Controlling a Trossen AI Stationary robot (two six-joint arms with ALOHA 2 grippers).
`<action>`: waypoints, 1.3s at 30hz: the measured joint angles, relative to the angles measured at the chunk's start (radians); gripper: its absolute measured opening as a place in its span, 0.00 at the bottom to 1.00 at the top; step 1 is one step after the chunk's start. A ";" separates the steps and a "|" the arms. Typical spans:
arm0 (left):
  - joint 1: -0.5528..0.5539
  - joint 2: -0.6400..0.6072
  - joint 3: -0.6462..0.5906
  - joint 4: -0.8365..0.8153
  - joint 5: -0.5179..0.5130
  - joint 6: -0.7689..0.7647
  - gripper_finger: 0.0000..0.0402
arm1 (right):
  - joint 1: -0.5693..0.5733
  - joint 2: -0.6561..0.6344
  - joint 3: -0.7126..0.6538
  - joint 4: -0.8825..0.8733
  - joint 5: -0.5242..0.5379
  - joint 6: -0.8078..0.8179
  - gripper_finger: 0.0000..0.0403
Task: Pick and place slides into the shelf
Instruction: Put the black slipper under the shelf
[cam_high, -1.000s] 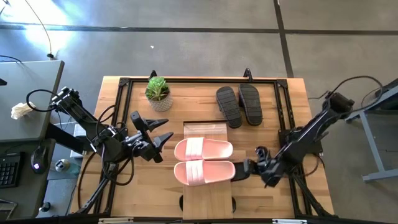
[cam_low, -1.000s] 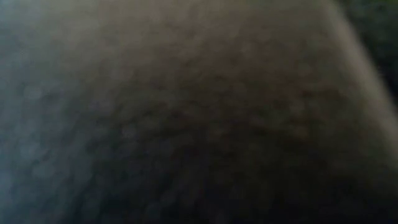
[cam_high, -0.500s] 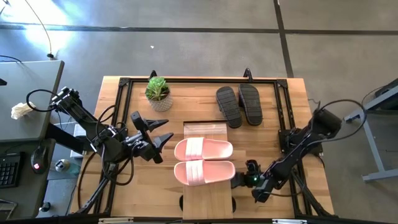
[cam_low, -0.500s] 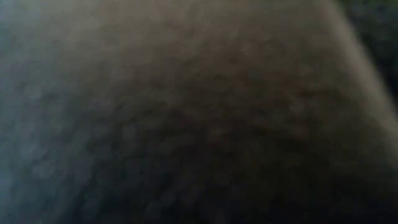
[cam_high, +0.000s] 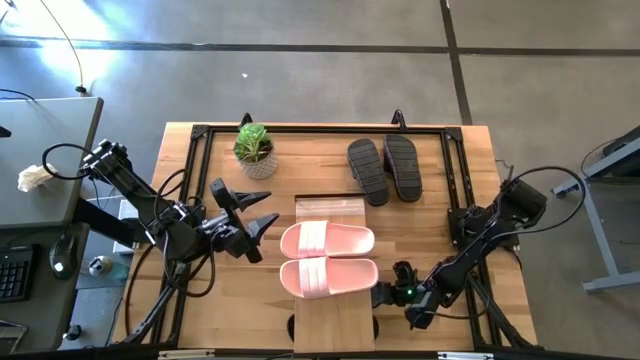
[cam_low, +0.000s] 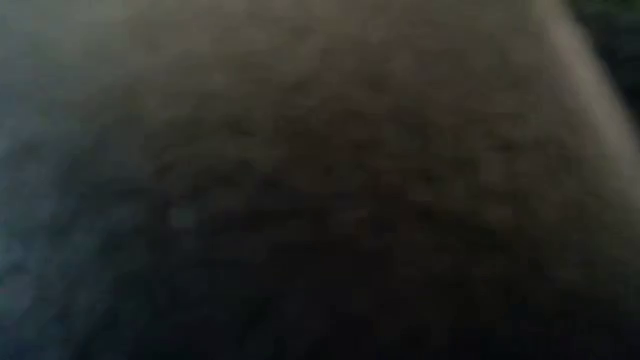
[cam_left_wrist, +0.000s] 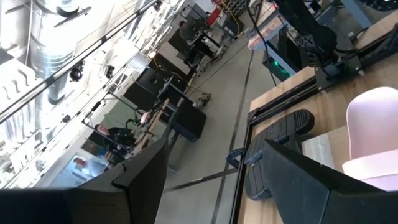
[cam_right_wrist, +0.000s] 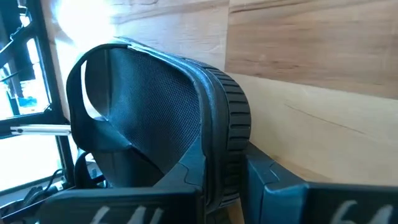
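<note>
Two pale pink slides (cam_high: 327, 258) lie side by side on the shelf's light plank top (cam_high: 335, 322). Two black slides (cam_high: 385, 168) rest soles-up on the table's far side; the left wrist view shows them too (cam_left_wrist: 278, 133). My right gripper (cam_high: 392, 290) is low beside the shelf's right side, near the table's near edge, shut on a third black slide (cam_right_wrist: 155, 118). In the high view the gripper hides most of that slide. My left gripper (cam_high: 250, 208) hovers open left of the pink pair. My right gripper pinches the black slide's ribbed sole edge (cam_right_wrist: 227, 134) between its two fingers (cam_right_wrist: 186, 183). The slide stands on its side, its strap (cam_right_wrist: 118, 81) arching away from the sole. Whether any part rests on the wood, I cannot tell.
A potted plant (cam_high: 254, 148) stands at the table's far left. A black metal frame (cam_high: 200, 135) runs along the table's edges. Something dark and blurred fills the low view. Bare wood shows right of the shelf (cam_high: 430, 215).
My right gripper has moved toward the table's near edge along the shelf's right side, carrying the black slide, and the arm has folded lower. The pink slides and the left arm have kept still.
</note>
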 joint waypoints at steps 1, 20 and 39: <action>0.000 0.000 0.000 0.000 -0.002 -0.001 0.61 | 0.000 0.000 0.000 0.000 -0.007 0.006 0.06; 0.000 0.000 0.000 0.000 -0.006 -0.018 0.61 | 0.001 0.000 0.004 -0.012 -0.101 -0.019 0.33; 0.000 0.000 0.000 0.000 -0.006 -0.017 0.61 | 0.039 -0.053 0.004 -0.143 -0.049 0.020 0.37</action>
